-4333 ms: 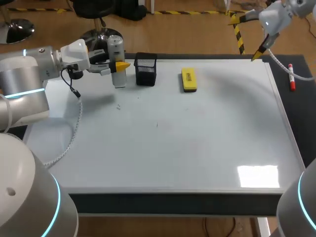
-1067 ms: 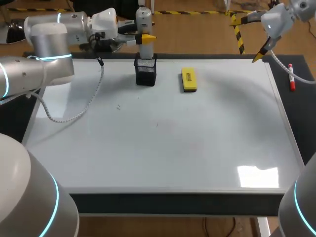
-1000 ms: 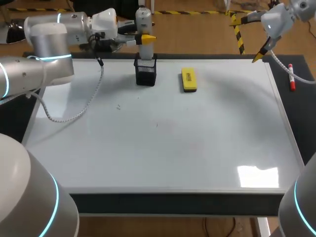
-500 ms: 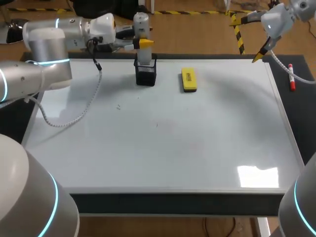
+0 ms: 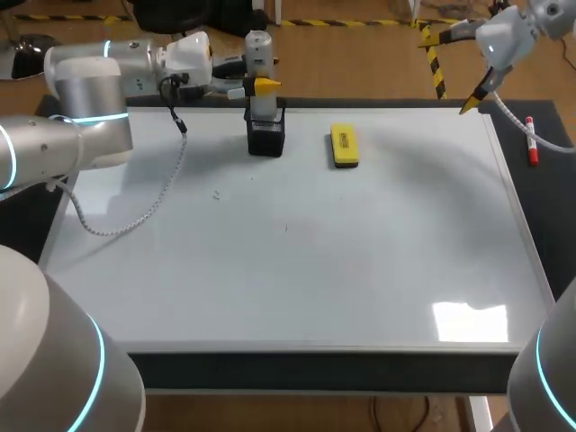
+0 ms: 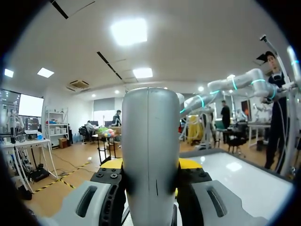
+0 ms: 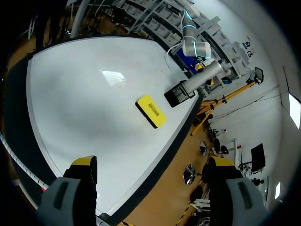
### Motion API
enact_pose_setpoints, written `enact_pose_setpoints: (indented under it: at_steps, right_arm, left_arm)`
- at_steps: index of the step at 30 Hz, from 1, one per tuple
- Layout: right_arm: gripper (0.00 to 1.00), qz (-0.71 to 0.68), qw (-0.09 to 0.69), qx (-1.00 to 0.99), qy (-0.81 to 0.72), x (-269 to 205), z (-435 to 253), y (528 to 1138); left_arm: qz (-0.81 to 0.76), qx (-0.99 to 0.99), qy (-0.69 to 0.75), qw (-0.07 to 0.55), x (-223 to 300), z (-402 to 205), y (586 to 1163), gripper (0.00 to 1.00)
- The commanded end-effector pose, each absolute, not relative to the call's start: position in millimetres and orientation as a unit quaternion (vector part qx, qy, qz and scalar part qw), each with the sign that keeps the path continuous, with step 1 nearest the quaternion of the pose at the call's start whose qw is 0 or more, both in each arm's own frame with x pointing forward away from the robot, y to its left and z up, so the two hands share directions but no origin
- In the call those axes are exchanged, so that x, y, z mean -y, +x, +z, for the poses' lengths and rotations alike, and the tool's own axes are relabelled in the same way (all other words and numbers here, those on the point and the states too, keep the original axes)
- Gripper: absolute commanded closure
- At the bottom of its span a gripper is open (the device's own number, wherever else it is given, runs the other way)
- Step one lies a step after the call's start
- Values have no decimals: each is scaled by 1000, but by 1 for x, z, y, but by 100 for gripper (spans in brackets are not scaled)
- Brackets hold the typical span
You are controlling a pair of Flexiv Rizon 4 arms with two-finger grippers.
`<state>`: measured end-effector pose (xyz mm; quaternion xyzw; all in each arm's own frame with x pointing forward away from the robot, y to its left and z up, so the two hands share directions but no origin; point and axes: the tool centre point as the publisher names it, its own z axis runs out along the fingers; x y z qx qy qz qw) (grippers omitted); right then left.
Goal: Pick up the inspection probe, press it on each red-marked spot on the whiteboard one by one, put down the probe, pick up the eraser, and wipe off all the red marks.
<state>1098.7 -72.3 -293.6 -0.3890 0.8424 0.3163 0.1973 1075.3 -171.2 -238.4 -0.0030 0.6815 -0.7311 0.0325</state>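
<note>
The grey cylindrical probe (image 5: 259, 70) stands upright with its lower end inside the black mesh holder (image 5: 266, 133) at the whiteboard's far edge. My left gripper (image 5: 253, 83) is shut on the probe (image 6: 150, 155), which fills the space between its yellow-tipped fingers (image 6: 112, 164). The yellow eraser (image 5: 344, 145) lies flat to the right of the holder. My right gripper (image 5: 448, 70) hangs open above the board's far right corner, holding nothing. Seen from that gripper (image 7: 153, 164), the eraser (image 7: 151, 111) lies ahead, with the holder (image 7: 178, 94) and probe (image 7: 203, 76) beyond it. I see no red marks on the whiteboard (image 5: 360, 270).
A red marker (image 5: 531, 139) lies on the dark table strip beyond the board's right edge. Two faint dark specks (image 5: 216, 193) mark the board left of centre. My left arm's cable (image 5: 148, 193) hangs over the board's left part.
My left gripper has moved right with the probe, bringing its lower end into the mesh holder. The right arm has stayed still.
</note>
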Motion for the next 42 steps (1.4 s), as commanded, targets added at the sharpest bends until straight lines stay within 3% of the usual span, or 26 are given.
enact_pose_setpoints:
  at_steps: [1, 42]
  right_arm:
    - [0, 314, 196, -843, -391, 73, -293, 1099]
    - [0, 314, 196, -843, -391, 73, -293, 1099]
  left_arm:
    - [-733, -679, -2, 28, 173, -244, 1079, 100]
    - [-741, -671, -5, -10, 174, -291, 1073, 100]
